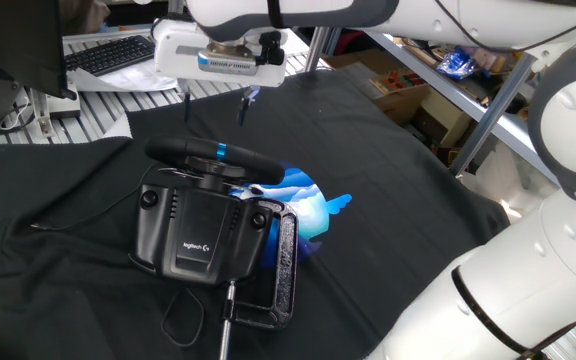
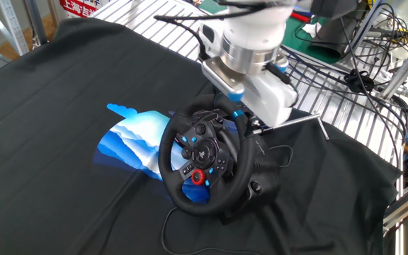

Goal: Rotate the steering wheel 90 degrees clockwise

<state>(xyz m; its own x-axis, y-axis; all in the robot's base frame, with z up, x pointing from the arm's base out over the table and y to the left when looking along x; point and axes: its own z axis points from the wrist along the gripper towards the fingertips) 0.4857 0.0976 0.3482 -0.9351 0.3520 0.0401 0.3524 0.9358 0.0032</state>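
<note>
The steering wheel [image 1: 213, 155] is a black rim seen edge-on in one fixed view, with a light-blue stripe at its top centre. In the other fixed view the steering wheel [image 2: 204, 159] faces the camera, showing its hub buttons and a red dial. My gripper [image 1: 215, 108] hangs above and behind the rim, apart from it. Its two thin fingers [image 1: 185, 103] point down, spread wide, with nothing between them. In the other fixed view the white hand [image 2: 261, 85] hovers over the wheel's top edge, and the fingertips are hidden there.
The black Logitech base [image 1: 198, 228] is held by a metal C-clamp [image 1: 280, 275] on a black cloth [image 1: 398, 190]. A blue-and-white sheet [image 2: 129, 134] lies beside the wheel. A keyboard [image 1: 113, 52] sits at the back, with cables [image 2: 353, 71] on the wire rack.
</note>
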